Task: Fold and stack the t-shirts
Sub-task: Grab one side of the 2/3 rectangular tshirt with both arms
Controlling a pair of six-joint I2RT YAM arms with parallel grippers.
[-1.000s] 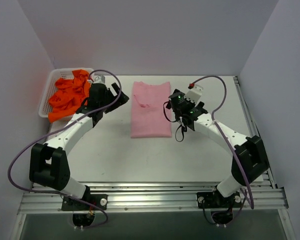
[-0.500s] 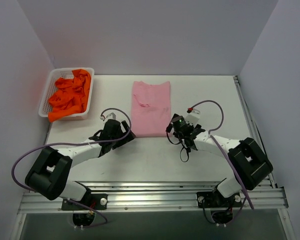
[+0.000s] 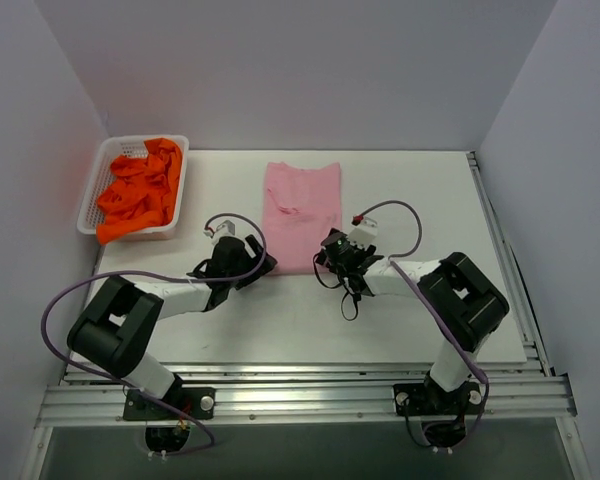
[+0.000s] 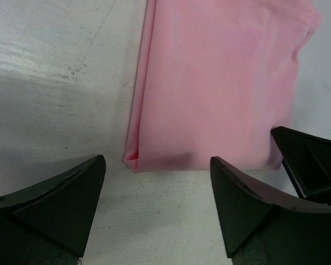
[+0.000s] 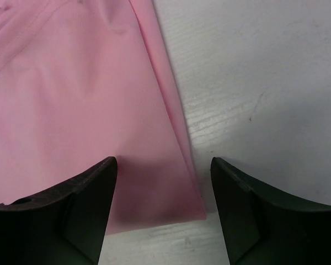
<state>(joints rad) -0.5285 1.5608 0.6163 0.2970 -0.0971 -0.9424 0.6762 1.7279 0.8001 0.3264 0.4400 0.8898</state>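
— Where is the pink shirt (image 3: 301,210)?
— It lies flat on the white surface (image 3: 430,200), folded into a long strip in the middle, with its short near edge toward the arms.
— And the left fingers (image 3: 258,267)?
— Spread wide and gripping nothing, low at the strip's near left corner. In the wrist view that corner lies between them, just ahead of the tips.
— The right fingers (image 3: 329,257)?
— Just as wide apart and empty, at the near right corner, with the pink hem between them.
— The orange shirts (image 3: 140,190)?
— Crumpled in a heap in the white basket (image 3: 130,141) at the far left, well apart from both arms.
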